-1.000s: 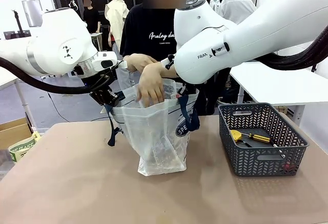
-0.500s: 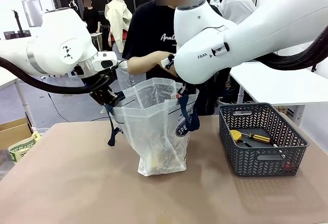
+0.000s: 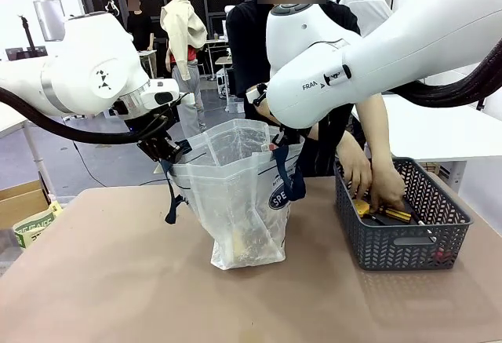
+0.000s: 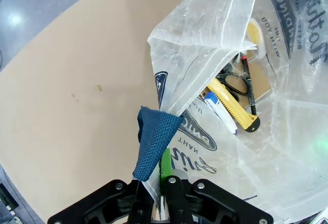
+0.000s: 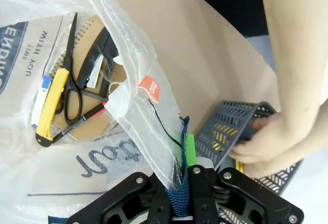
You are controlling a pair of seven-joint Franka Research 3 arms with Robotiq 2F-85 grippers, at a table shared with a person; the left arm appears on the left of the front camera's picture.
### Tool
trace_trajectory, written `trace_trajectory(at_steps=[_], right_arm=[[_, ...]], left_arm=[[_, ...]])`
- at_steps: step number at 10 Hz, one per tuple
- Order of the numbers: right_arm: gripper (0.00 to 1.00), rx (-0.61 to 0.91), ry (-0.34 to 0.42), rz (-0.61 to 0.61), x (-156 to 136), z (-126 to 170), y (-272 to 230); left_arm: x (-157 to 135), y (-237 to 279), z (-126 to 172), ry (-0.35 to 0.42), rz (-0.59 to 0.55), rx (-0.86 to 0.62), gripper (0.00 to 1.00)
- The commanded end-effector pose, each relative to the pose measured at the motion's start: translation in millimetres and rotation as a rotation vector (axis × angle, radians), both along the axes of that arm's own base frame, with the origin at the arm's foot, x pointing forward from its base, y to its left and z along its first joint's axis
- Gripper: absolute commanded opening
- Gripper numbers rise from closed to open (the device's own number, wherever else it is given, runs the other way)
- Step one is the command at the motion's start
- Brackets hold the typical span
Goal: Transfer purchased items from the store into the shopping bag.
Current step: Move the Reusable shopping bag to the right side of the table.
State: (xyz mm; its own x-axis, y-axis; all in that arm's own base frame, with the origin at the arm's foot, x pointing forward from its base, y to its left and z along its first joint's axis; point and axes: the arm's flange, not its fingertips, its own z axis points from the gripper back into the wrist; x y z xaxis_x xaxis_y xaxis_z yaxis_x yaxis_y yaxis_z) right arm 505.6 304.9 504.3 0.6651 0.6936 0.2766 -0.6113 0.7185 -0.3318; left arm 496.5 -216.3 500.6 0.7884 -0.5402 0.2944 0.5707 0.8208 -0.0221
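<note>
Front view: the left jaws are clamped on the near-left rim and strap of the shopping bag (image 3: 243, 202), and the right jaws grip the strap on the opposite side. Between them the mouth is held wide above the counter (image 3: 110, 280). Well off to the right jaws' far side stands the basket (image 3: 408, 245), and the person's hands (image 3: 387, 188) are down inside it on a yellow item (image 3: 362, 206). I judge the transfer to be partly done — some goods are bagged and at least this one is left.

Left wrist view: the jaws are shut on the navy strap (image 4: 151, 142). Just beyond them, at the bottom of the bag, lie a yellow cutter (image 4: 233, 110), black scissors (image 4: 237, 84) and a brown notebook (image 4: 260, 80).

Right wrist view: the jaws are closed on the other strap (image 5: 179, 203). To one side of them the same cutter, scissors and notebook rest in the bag — to the other, the person's hand (image 5: 266, 142) reaches into the basket. What remains, by my reading, is to empty the basket while both jaws hold the bag open.
</note>
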Motion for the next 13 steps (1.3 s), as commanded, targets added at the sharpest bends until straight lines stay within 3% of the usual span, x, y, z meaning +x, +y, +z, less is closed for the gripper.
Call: trace_trajectory(at_steps=[1,8,13], right_arm=[[0.0,0.003,-0.061,0.029,-3.8,4.2,-2.1],[0.0,-0.021,-0.146,0.025,-3.3,6.8,-2.8],[0.0,-0.015,-0.089,0.039,2.7,8.4,2.4]], left_arm=[[0.3,1.2,0.5,-0.001,0.003,0.0,0.0],[0.3,1.2,0.5,-0.001,0.003,0.0,0.0],[0.3,1.2,0.5,-0.001,0.003,0.0,0.0]])
